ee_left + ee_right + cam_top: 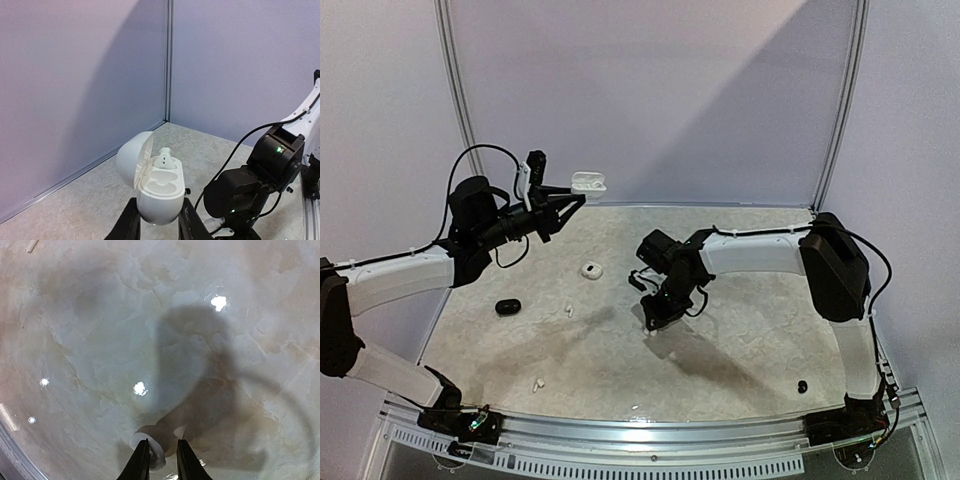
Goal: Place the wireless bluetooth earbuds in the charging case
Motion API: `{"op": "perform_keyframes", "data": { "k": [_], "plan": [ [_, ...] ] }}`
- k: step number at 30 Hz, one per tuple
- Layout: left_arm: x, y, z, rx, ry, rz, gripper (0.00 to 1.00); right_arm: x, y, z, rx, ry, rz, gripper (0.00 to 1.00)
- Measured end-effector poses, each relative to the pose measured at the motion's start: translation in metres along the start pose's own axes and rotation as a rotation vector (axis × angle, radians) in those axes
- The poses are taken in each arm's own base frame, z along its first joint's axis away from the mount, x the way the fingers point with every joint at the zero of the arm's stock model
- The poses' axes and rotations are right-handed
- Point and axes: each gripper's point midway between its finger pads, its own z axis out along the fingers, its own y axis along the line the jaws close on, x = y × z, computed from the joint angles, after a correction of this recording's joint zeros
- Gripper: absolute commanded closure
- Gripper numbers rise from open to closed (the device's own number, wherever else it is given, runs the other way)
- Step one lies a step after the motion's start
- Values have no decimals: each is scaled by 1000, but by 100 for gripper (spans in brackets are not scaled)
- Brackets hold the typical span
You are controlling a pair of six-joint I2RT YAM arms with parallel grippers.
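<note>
My left gripper (159,222) is shut on a white charging case (159,195), held up off the table with its lid open. One white earbud (163,159) sits in the far socket and the near socket is empty. In the top view the case (588,182) hangs at the back left, at the tip of the left gripper (575,195). My right gripper (651,322) points down at mid table. Its narrow jaws (162,460) straddle a white earbud (156,454) lying on the table. The bud touches the left finger, and a small gap shows at the right finger.
On the table lie a closed white case (591,269), a black case (507,306), two loose white earbuds (568,310) (536,381) and a black earbud (802,386) at the front right. Walls close in the back and sides.
</note>
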Motion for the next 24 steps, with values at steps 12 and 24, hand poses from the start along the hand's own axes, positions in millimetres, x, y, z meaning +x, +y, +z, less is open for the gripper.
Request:
{"op": "perform_keyframes", "data": {
  "k": [12,24],
  "plan": [
    [1,-3,-1,16,3,11,100,10,18,-3,-31,-14,-11,100],
    [-6,-13,-4,61,-14,29,100,-7,19,-56,51,-64,-109,100]
  ]
}}
